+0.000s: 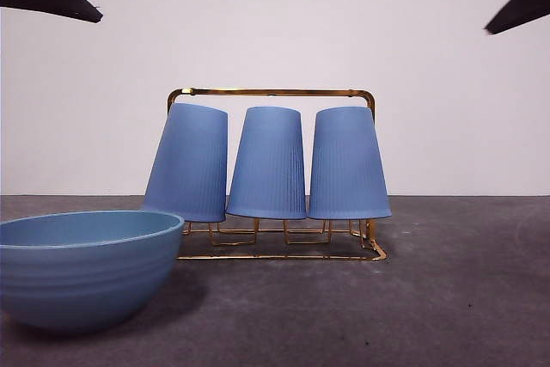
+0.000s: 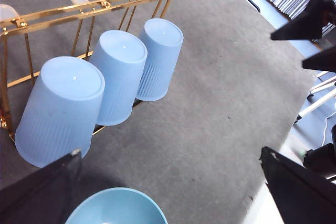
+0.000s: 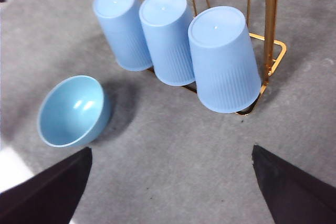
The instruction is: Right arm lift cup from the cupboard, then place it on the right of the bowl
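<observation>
On the rack point(image 1: 271, 92), three cups point(image 3: 224, 59) hang upside down over pegs, likely to drain. Beside it on the desk point(image 1: 464, 298) sits the bowl point(image 1: 82, 268). Both grippers, right point(image 3: 168, 182) and left point(image 2: 168, 182), hover high, jaws spread wide, holding nothing.

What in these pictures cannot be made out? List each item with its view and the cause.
- Pegs of the cupboard: covered by the three upturned cups, front view.
- Bowl: cut off by the picture's left edge, front view; inside hidden by the low angle.
- Left gripper and right gripper: rear of the fingers beyond the picture's edges, wrist views.
</observation>
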Controlling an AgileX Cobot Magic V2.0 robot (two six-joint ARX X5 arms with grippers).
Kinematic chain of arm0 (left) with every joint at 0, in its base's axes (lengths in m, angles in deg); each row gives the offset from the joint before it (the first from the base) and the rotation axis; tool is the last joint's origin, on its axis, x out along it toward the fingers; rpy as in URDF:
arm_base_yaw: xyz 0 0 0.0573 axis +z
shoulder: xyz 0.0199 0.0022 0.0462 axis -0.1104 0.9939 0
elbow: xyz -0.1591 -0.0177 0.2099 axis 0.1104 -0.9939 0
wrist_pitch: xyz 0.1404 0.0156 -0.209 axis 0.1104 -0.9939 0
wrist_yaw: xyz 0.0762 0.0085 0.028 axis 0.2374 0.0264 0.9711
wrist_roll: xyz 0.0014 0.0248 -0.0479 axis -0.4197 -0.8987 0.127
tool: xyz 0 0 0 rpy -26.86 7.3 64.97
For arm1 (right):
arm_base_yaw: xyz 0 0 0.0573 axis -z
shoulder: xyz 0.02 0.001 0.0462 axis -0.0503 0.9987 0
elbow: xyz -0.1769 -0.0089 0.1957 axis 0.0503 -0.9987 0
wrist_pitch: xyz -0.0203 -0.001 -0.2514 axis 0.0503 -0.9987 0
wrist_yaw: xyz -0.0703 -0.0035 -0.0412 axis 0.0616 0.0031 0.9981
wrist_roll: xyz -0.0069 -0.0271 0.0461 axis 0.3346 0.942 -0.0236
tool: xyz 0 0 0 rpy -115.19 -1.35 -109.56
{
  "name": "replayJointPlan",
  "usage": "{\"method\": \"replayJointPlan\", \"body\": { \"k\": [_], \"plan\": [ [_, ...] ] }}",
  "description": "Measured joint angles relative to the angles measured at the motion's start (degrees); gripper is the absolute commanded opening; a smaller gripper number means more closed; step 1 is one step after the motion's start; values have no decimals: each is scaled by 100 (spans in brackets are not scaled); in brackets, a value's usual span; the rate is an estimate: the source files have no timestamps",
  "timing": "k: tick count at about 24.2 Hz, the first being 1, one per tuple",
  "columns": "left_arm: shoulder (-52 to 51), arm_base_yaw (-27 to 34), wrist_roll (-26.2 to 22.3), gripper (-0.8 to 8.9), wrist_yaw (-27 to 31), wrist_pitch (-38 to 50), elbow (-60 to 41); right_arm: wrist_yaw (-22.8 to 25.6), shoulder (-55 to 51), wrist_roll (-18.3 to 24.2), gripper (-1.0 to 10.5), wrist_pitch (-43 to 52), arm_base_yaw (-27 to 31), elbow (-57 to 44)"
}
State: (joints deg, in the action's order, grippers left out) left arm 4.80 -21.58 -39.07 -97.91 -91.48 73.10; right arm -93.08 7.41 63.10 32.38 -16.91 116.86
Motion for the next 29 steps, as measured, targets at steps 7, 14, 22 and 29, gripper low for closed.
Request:
{"method": "replayJointPlan", "body": {
  "k": [7,14,22,29],
  "plan": [
    [-208,0,0,584,0,-144,0,872,1499,4,488,-570,-693,1379],
    [-372,0,2,584,0,-411,2,1836,3458,4,491,-1681,-1130,3279],
    [-463,0,2,584,0,-601,2,2422,4701,26,492,-1950,-1202,4223],
    [-463,0,2,584,0,-660,2,2428,5027,46,491,-1805,-1202,4225]
  ]
}}
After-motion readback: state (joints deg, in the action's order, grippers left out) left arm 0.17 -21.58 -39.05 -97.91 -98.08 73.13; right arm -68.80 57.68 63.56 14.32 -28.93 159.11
